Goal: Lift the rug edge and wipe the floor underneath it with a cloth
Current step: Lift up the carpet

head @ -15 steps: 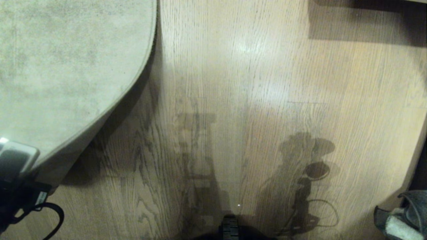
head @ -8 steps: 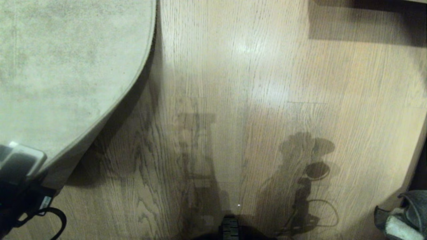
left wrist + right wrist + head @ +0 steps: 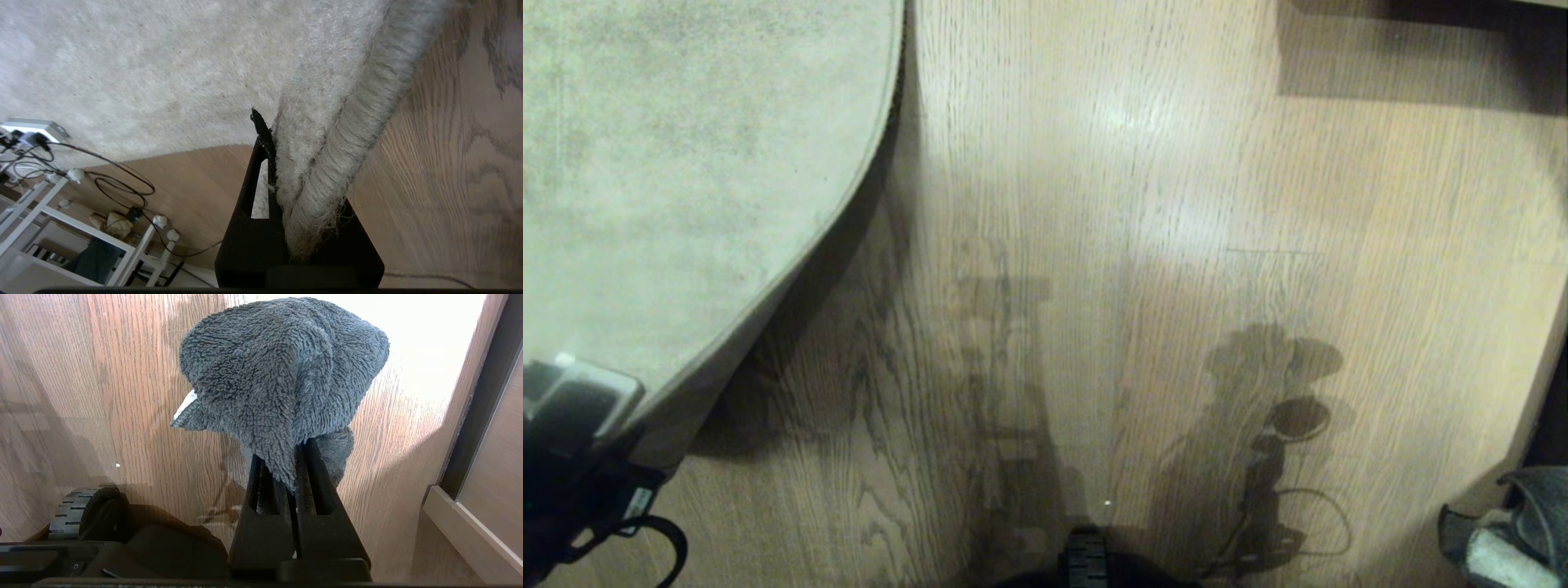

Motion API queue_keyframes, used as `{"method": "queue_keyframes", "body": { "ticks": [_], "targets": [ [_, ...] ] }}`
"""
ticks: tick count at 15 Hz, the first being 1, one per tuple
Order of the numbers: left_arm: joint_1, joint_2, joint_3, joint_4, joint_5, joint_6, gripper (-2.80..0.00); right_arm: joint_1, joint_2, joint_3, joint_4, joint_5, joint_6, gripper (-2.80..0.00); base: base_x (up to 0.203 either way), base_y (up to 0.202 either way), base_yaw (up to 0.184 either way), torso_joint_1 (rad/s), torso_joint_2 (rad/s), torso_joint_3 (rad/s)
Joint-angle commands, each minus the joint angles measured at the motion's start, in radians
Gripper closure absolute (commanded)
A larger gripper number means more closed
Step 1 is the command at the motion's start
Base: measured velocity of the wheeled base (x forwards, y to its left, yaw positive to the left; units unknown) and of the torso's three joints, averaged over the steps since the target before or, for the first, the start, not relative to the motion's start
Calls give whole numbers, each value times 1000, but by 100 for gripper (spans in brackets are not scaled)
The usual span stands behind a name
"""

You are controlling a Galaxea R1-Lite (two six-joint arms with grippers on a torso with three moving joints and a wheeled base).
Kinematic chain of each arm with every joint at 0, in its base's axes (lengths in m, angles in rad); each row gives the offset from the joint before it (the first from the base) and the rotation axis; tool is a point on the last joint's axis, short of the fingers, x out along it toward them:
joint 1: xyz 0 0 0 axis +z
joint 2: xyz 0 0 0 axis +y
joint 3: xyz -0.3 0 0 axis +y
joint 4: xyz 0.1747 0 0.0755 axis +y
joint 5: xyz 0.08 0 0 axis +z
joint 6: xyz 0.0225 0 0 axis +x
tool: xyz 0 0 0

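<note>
While the left gripper [image 3: 282, 171] clamps its black fingers [image 3: 258, 163] on the rug edge [image 3: 327, 171], the pinched border bunches into a thick fold between them, its frayed corner fibres hanging toward the gripper's base. From the head camera, the left arm sits low at the near left corner, its wrist housing [image 3: 580, 400] pressed against the raised corner of the rug [image 3: 686, 204]. That corner stands off the floor [image 3: 1135, 245], casting a dark shadow on the wood planks beside the curved, lifted border. Farther away from the robot, the border lies flat on the planks.

At the near right, the right gripper [image 3: 292, 473] is closed on the cloth [image 3: 282, 375], a dark grey fluffy rag that drapes over the fingertips, with a paler whitish bit showing at one side. It hangs above bare planks, well apart from the rug. In the head camera only a piece of this cloth [image 3: 1511, 531] shows at the lower right corner.
</note>
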Motion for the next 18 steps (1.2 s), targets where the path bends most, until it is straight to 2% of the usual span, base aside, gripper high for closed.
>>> {"method": "queue_keyframes", "body": {
  "ticks": [1,6,18],
  "targets": [
    [2,7,-1,0,3,3,0,0,2,0,-1,0,0,0,0,0,0,0,0,0],
    [5,1,4,0,-3,-18,0,0,2,0,1,0,0,0,0,0,0,0,0,0],
    [5,-3,18,-1,-3,-17,0,0,2,0,1,0,0,0,0,0,0,0,0,0]
  ]
}}
